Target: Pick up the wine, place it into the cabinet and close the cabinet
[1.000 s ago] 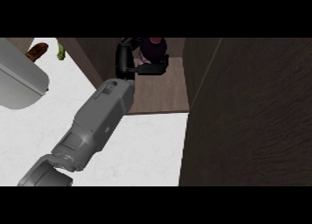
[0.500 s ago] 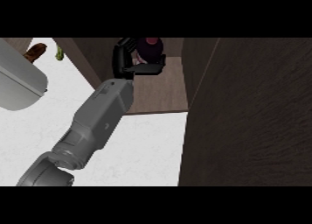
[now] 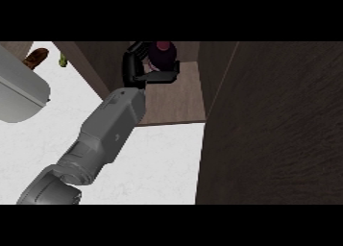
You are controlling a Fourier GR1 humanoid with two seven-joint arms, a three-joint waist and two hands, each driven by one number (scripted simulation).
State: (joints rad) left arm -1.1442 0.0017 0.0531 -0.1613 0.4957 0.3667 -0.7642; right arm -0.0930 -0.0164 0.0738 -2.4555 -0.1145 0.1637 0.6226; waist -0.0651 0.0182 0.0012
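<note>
The wine bottle (image 3: 164,51), dark maroon, stands upright inside the open cabinet at the top of the head view, above its brown shelf floor (image 3: 177,103). My left hand (image 3: 133,62) is shut on the wine, with the palm against the bottle's left side and the thumb (image 3: 162,77) across its near side. The grey forearm (image 3: 106,129) runs up from the lower left and the black hand hides the bottle's lower part. A tall dark wooden panel (image 3: 280,125) of the cabinet fills the right side. My right hand does not show.
The white counter (image 3: 160,163) lies under the forearm. A large pale grey rounded object (image 3: 14,93) sits at the left edge. Behind it are a brown item (image 3: 36,56) and a small green one (image 3: 62,60). The cabinet's left wall (image 3: 96,67) stands beside the hand.
The left hand and the wine have edged slightly to the left, and the view has shifted a little so the pale object sits further left.
</note>
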